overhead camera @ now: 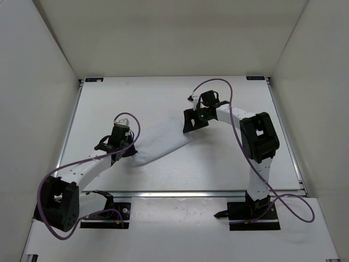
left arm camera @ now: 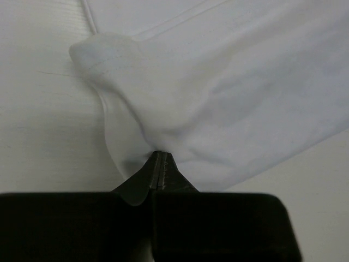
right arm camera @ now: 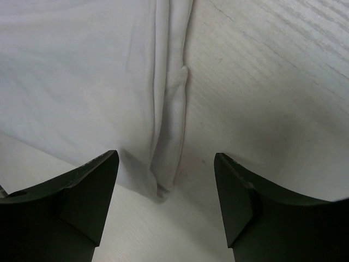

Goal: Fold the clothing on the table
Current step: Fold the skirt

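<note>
The clothing (overhead camera: 163, 143) is a plain white garment lying stretched across the middle of the table (overhead camera: 163, 98), running from lower left to upper right. My left gripper (overhead camera: 131, 153) is at its lower-left end. In the left wrist view the jaws are pressed together on a pinched fold of the clothing (left arm camera: 229, 82), which puckers at the left gripper (left arm camera: 159, 156). My right gripper (overhead camera: 190, 129) stands over the upper-right end. There the right gripper (right arm camera: 166, 158) is open, its fingers on either side of a rolled hem corner of the clothing (right arm camera: 170, 125) without touching it.
White enclosure walls (overhead camera: 38, 82) close in the table on the left, back and right. Metal edging (overhead camera: 191, 193) runs along the near side in front of the arm bases. Purple cables (overhead camera: 212, 83) loop from both arms.
</note>
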